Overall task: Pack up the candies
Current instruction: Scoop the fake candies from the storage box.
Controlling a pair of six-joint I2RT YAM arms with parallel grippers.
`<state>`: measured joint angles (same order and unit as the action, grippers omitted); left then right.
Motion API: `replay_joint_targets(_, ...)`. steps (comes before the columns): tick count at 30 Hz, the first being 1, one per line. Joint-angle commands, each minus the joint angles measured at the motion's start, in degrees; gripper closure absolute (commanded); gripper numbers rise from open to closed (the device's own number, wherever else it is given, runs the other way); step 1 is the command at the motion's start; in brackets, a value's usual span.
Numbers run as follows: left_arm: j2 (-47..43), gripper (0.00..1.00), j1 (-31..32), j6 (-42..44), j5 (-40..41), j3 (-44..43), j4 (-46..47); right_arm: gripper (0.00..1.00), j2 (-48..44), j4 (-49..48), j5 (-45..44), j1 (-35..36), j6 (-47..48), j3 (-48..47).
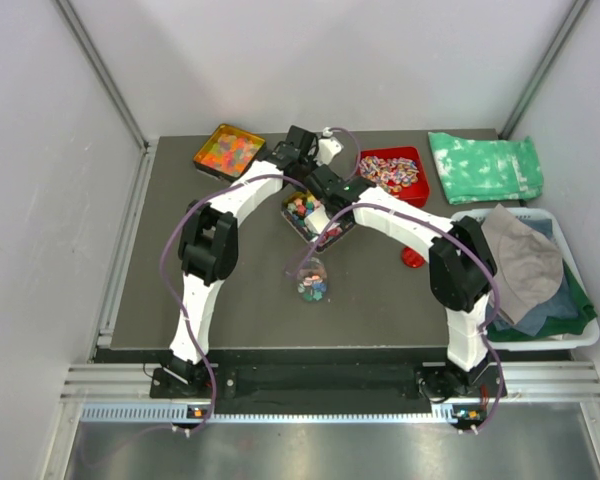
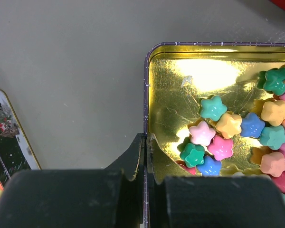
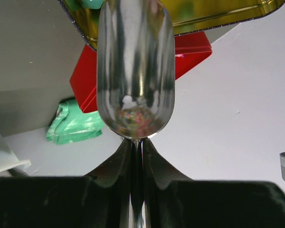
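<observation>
The candies (image 2: 228,126) are small star-shaped sweets in pink, blue, green and orange, lying in an open gold tin (image 2: 180,95) at mid-table (image 1: 292,225). My left gripper (image 2: 145,142) is shut on the tin's left rim, one finger inside and one outside. My right gripper (image 3: 137,142) is shut on the handle of a shiny metal scoop (image 3: 135,66). The scoop's bowl looks empty and points over a corner of the tin (image 3: 218,12). In the top view a small clear jar (image 1: 312,280) with some candies lies in front of the tin. Both wrists crowd over the tin there.
An orange tray (image 1: 228,150) of gummy sweets sits at the back left. A red tray (image 1: 390,170) of wrapped sweets is at the back right. A green cloth (image 1: 485,165) lies beyond it. A white bin (image 1: 570,340) of clothes stands on the right. The dark printed side of the gummy tray shows left of the tin.
</observation>
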<state>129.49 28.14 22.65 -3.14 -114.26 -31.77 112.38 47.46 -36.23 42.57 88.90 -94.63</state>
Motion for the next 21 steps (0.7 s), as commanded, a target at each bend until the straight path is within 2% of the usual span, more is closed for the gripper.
replay_joint_targets(1,-5.1,1.0,0.4,-0.2,-1.3,-3.1,1.5,1.0,-1.4,1.9,-0.6,-0.3,-1.5,-1.5)
replay_joint_targets(10,-6.1,1.0,0.4,-0.2,-1.1,-3.5,2.3,1.0,2.1,-1.2,-4.6,-1.1,1.2,-2.5)
replay_joint_targets(21,-6.4,1.0,0.4,-0.8,-1.8,-3.4,2.5,1.0,6.4,-0.8,-5.1,-0.9,0.4,-4.6)
